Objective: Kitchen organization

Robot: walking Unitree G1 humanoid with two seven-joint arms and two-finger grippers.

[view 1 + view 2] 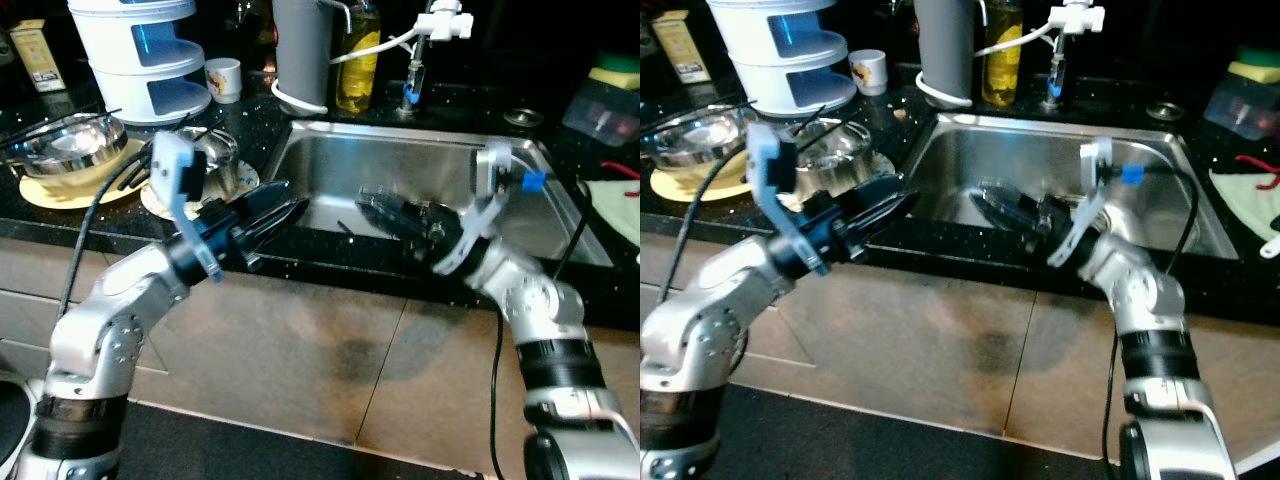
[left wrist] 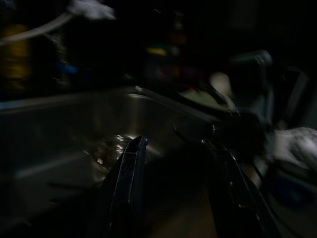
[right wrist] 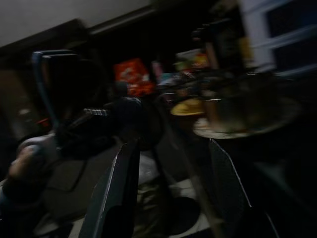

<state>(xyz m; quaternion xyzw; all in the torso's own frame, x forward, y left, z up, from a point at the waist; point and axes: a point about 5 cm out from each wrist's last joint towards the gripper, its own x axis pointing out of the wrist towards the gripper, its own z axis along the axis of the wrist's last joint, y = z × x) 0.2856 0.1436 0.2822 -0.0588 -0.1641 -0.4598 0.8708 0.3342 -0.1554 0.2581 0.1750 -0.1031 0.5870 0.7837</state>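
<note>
Both arms reach in front of the black counter at the steel sink (image 1: 330,150). My left gripper (image 1: 292,198) hovers at the sink's near left corner, fingers slightly apart and empty; the left wrist view shows the left gripper (image 2: 176,148) open over the basin. My right gripper (image 1: 372,203) points left over the sink's front rim, open and empty, and is seen again as the right gripper (image 3: 173,148) in the right wrist view. A steel pot (image 1: 218,160) on a plate stands just left of the sink. A steel bowl (image 1: 68,146) rests on a yellow plate further left.
At the back stand a white stacked container (image 1: 140,50), a white cup (image 1: 224,78), a grey cylinder (image 1: 300,45), an oil bottle (image 1: 358,62) and the white tap (image 1: 440,25). A dark box (image 1: 605,105) and a pale cloth (image 1: 615,200) lie right of the sink. Tan cabinet fronts are below.
</note>
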